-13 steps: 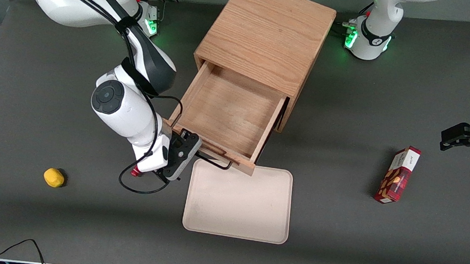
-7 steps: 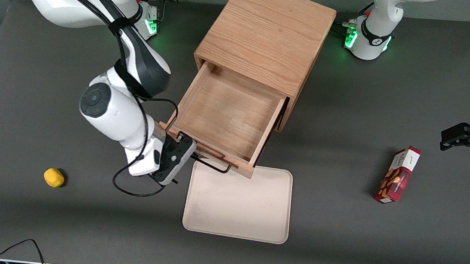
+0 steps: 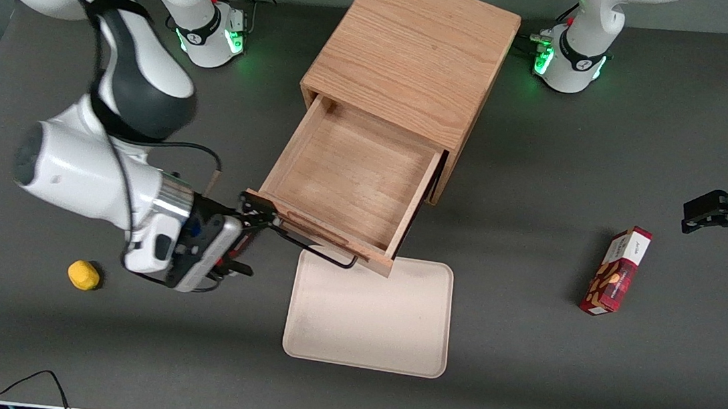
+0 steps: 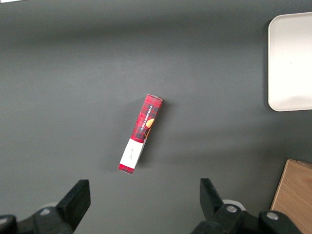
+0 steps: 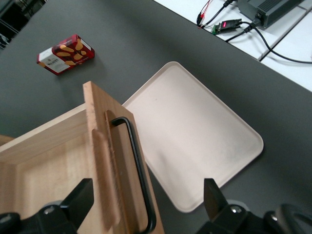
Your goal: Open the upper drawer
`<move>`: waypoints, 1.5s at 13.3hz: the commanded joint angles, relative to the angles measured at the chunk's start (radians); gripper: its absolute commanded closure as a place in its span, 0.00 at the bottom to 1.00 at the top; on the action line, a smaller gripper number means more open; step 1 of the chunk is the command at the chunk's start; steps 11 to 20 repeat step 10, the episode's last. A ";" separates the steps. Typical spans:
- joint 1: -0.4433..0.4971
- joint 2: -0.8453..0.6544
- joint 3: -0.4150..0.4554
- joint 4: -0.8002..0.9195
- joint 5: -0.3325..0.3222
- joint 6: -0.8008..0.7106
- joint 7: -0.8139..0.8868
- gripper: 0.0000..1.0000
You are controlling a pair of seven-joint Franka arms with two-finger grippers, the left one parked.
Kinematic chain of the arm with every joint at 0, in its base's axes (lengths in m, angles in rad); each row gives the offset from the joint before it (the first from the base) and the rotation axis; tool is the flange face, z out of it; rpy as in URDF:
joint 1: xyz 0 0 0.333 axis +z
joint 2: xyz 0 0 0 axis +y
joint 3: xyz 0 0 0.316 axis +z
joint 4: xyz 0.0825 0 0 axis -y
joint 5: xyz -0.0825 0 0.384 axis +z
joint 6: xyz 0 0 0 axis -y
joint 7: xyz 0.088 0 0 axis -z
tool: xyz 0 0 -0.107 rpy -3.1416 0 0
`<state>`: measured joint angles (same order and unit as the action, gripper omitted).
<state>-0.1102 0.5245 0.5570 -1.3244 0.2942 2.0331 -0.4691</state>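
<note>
Oak upper drawer (image 3: 353, 177) out, gripper (image 3: 255, 215) beside.

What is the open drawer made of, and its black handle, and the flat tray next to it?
The upper drawer looks like light oak wood: grain lines show, matte finish. Its handle seems to be thin black metal wire, smooth and bent at the corners. The tray looks like matte beige plastic, though I can't be sure. The gripper, open, hangs beside the drawer's front corner.
</note>
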 commanded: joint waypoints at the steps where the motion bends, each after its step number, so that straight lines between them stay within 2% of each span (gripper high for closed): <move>1: -0.065 -0.166 -0.093 -0.013 0.017 -0.149 0.151 0.00; 2: -0.071 -0.229 -0.151 -0.037 -0.033 -0.189 0.226 0.00; 3: -0.095 -0.276 -0.187 -0.056 -0.120 -0.227 0.271 0.00; 4: -0.117 -0.306 -0.198 -0.059 -0.179 -0.293 0.299 0.00; 5: -0.123 -0.333 -0.207 -0.058 -0.219 -0.366 0.360 0.00; 7: -0.128 -0.374 -0.255 -0.049 -0.248 -0.492 0.524 0.00; 9: -0.126 -0.386 -0.266 -0.024 -0.352 -0.548 0.527 0.00; 20: -0.126 -0.388 -0.266 -0.022 -0.366 -0.565 0.537 0.00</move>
